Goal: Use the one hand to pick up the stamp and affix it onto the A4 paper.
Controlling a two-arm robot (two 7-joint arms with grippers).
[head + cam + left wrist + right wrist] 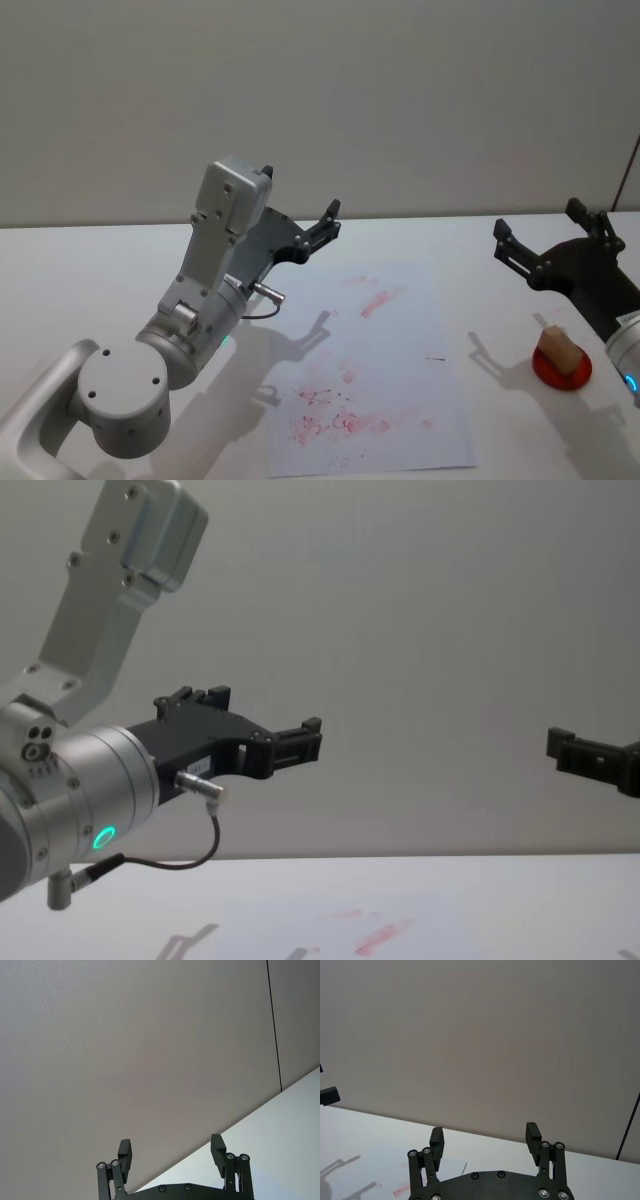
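stamp (556, 343): small tan block, upright on a red round pad (563, 376) on the table, close to the right tool (537, 222) but lower, no contact. Right tool is raised, fingers spread, empty. A4 paper (400, 340): white sheet, flat, pinkish-red smudges, lying below and between right tool and left tool (328, 216).

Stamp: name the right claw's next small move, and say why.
Probably lower the right claw toward the stamp. It hangs open and empty above the table, while the stamp stands untouched on its red pad, right of the paper. The left claw is idle, raised at the left.
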